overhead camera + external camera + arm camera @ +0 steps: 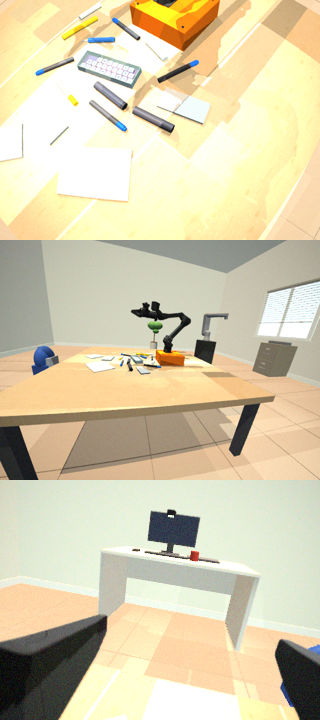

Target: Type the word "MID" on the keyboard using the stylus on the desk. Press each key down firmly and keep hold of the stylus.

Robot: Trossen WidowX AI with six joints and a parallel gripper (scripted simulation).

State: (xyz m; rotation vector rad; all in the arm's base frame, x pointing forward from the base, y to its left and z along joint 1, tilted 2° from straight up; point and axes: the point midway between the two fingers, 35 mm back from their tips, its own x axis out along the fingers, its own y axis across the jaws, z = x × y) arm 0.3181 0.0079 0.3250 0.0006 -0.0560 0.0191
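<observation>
The small keyboard (109,68) (136,359) has a grey-green case and white keys; its letters are too blurred to read surely. Several slim things lie around it, and I cannot tell surely which is the stylus. A white tapered rod (164,58) lies toward the orange box, a blue-handled tool (101,39) with a thin tip lies behind the keyboard, and a yellow-ended thin rod (73,100) lies on its other side. My gripper (131,311) (190,634) is open and empty, high above the desk, pointing out toward the room.
The orange box (157,28) (169,358) carries the arm's base. Near the keyboard lie blue-ended black pens (178,71) (108,115), thick dark cylinders (110,95) (153,119), a yellow marker (80,27), a white rod (89,11) and flat pads (193,108) (95,173).
</observation>
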